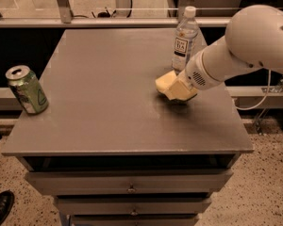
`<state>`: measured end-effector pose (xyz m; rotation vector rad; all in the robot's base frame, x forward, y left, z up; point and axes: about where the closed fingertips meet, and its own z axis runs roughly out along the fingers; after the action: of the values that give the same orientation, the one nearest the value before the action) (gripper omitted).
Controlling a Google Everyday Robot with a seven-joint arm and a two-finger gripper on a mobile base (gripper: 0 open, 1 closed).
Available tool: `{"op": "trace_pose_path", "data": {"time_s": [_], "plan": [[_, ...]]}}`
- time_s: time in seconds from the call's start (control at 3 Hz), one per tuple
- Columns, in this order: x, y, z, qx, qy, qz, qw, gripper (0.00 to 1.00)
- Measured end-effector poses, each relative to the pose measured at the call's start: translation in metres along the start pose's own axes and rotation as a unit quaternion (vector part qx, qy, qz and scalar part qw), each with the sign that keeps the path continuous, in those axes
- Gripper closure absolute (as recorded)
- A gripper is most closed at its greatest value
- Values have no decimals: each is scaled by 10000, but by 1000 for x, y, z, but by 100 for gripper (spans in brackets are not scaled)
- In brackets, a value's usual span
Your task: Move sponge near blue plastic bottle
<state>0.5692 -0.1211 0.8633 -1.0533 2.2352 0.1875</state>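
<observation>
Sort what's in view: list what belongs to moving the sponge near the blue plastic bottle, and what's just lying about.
Belongs to the job:
- sponge, held in the gripper, low over the table
- blue plastic bottle, upright at the far right, just behind the sponge

Just lying about:
- green can, upright at the left edge
- black shoe on the floor

The bottle carries a white label with dark print: a few larger letters near the top and finer lines below, none clear enough to read. The green can at the left edge of the tabletop shows pale markings on its side, but no word or brand can be made out. Nothing can be read on the claw, which grips the sponge just in front of the bottle
</observation>
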Motion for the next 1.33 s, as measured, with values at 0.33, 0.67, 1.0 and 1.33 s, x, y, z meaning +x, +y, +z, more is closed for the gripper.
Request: {"op": "trace_pose_path", "data": {"time_s": [0.33,0.67,1.0,1.33], "plan": [[10,-35,-2,437,-58,189,9989,100],[21,-52,-12,733,-42,341,9967,100],[23,-64,-9,817,-67,365,9960,86],[17,-78,-2,859,-137,332,9957,63]]}}
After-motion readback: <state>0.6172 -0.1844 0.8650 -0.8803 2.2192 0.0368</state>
